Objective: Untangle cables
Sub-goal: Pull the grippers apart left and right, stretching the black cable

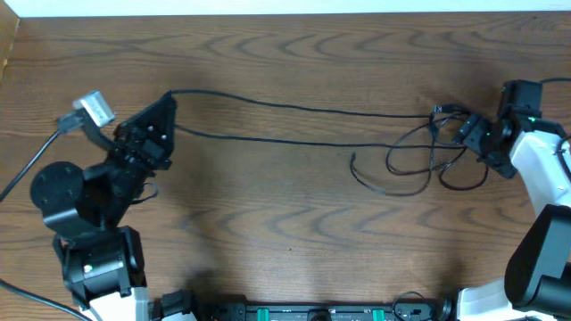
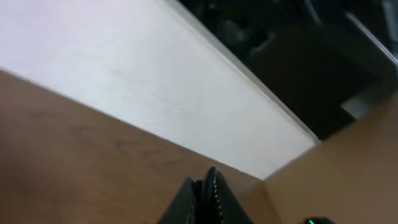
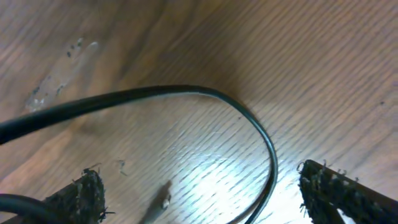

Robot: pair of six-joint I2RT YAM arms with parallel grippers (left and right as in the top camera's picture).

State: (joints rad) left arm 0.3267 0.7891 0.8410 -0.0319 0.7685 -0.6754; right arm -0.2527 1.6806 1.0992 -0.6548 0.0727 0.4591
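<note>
Wooden table point(image 1: 268, 223), thin black cables point(image 1: 312, 110) stretched long, looped at right

Setting: a robotics lab or test bench, seen from overhead and from two wrist cameras.
Bench: one wood-grain table point(image 1: 285, 232) fills the overhead view, edged at 12 o'clock by a white strip point(image 1: 285, 7).
Machines: a black-and-white robot arm point(image 1: 89, 192) stands at 8 o'clock, a second arm point(image 1: 544, 169) at 4 o'clock.
Electronics: a black rail point(image 1: 312, 312) with green lights runs along 6 o'clock between the arm bases.
Work piece: thin black cables point(image 1: 303, 108) run from the raised left gripper at 10 o'clock to loops on the table at 3 o'clock.
Beyond the table: the left wrist view shows a white panel point(image 2: 155, 81) with dark, blurred gear behind it.
</note>
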